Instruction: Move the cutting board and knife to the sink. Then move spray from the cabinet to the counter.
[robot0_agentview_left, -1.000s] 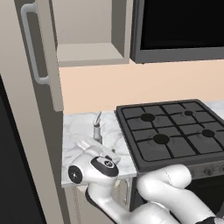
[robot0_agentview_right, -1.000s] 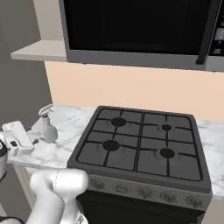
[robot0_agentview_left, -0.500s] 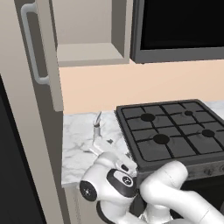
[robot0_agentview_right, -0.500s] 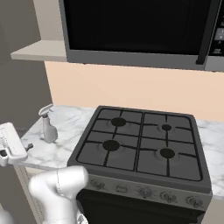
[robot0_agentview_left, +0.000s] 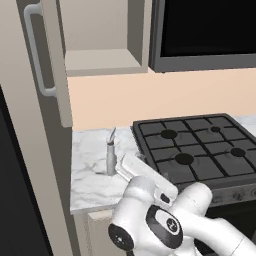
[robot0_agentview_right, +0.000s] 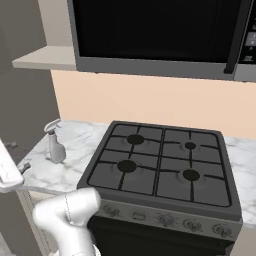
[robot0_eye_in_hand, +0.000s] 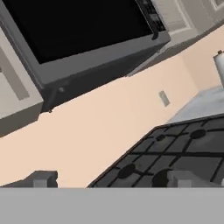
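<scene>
Gripper (robot0_eye_in_hand: 109, 178) at frame bottom: jaws spread wide, nothing held. Tall slim grey spray bottle (robot0_agentview_left: 111, 154) stands upright on white marble counter (robot0_agentview_left: 92, 175), centre-left, beside black gas stovetop (robot0_agentview_left: 200, 150). Prob. light, rigid, slick; you'd grip the body, not the trigger neck. Beige wall cabinet (robot0_agentview_left: 100, 62) upper left, door open w/ grey bar handle (robot0_agentview_left: 37, 50); black microwave (robot0_agentview_left: 205, 30) upper right.

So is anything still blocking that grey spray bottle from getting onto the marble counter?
No, nothing visible is in the way. The spray already stands upright on the counter, left of the stovetop and below the open cabinet. The gripper is open and holds nothing.
</scene>
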